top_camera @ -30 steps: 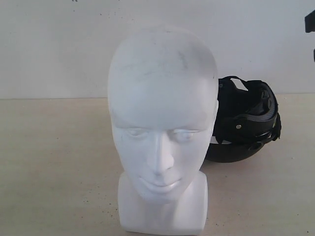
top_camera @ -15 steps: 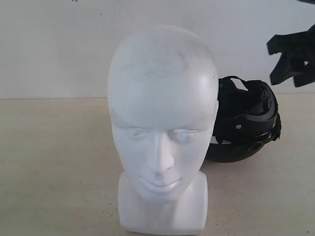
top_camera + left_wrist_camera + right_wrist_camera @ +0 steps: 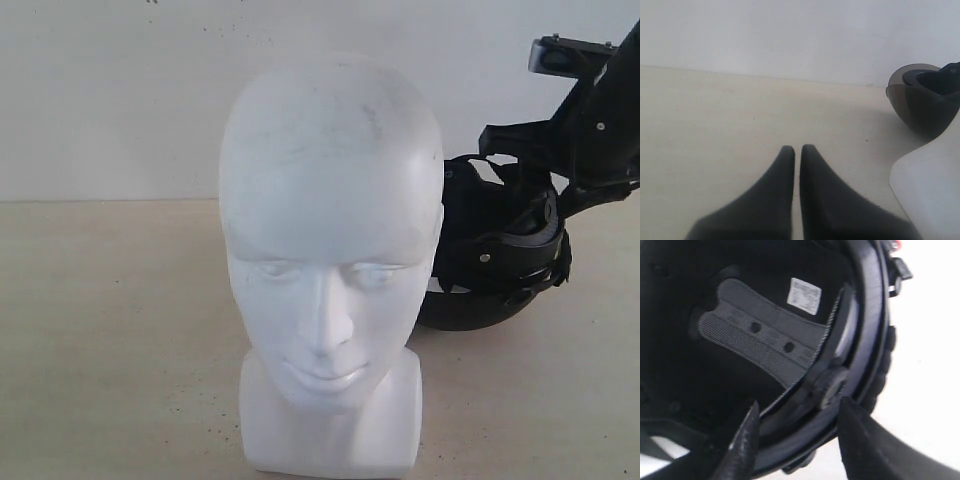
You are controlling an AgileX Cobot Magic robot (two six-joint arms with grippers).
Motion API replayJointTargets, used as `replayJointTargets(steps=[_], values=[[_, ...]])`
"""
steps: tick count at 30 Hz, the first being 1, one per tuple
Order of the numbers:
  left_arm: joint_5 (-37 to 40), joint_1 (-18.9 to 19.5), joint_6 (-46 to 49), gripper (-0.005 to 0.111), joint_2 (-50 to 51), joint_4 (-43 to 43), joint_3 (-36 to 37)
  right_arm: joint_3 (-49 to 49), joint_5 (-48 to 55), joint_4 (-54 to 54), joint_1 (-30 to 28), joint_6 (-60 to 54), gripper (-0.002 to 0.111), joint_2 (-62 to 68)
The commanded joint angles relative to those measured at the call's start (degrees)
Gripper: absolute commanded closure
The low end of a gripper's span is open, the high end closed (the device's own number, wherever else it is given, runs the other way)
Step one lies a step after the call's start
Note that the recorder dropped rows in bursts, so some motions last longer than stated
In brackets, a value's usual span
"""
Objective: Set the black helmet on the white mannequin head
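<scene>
The white mannequin head (image 3: 330,250) stands upright at the front of the table, facing the exterior camera. Behind it to the right lies the black helmet (image 3: 490,260), its opening turned up with straps and padding showing. My right gripper (image 3: 535,175) has come down over the helmet's far rim. In the right wrist view it (image 3: 799,404) is open, one finger inside the shell (image 3: 760,340) and one outside, with the rim band between them. My left gripper (image 3: 796,147) is shut on nothing, out of the exterior view, off to the left of the head and the helmet.
A pale beige tabletop (image 3: 110,330) runs back to a plain white wall (image 3: 120,90). Bare table lies to the left of the head and in front of the helmet.
My right arm has dropped in from the upper right, from barely in view down onto the helmet's rim. The head, helmet and left side have not moved.
</scene>
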Motion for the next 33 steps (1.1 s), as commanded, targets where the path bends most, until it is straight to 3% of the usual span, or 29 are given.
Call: replayJointTargets(steps=[1,18,27,30,33], values=[[0.01,0.26,0.31,0.102,-0.11,0.11,0.16,-2.20,1.02,-3.81,0.19,2.18,0.061,-0.12],[0.01,0.26,0.31,0.102,-0.11,0.11,0.16,-6.12,1.29,-3.41,0.19,4.58,0.061,5.24],[0.01,0.26,0.31,0.102,-0.11,0.11,0.16,-7.40,7.25,-7.60,0.19,7.13,0.061,8.34],[0.01,0.26,0.31,0.102,-0.11,0.11,0.16,-7.40,8.08,-12.05,0.19,9.45,0.070,8.24],[0.01,0.26,0.31,0.102,-0.11,0.11,0.16,-7.40,8.27,-14.04,0.19,10.14,0.086,8.23]])
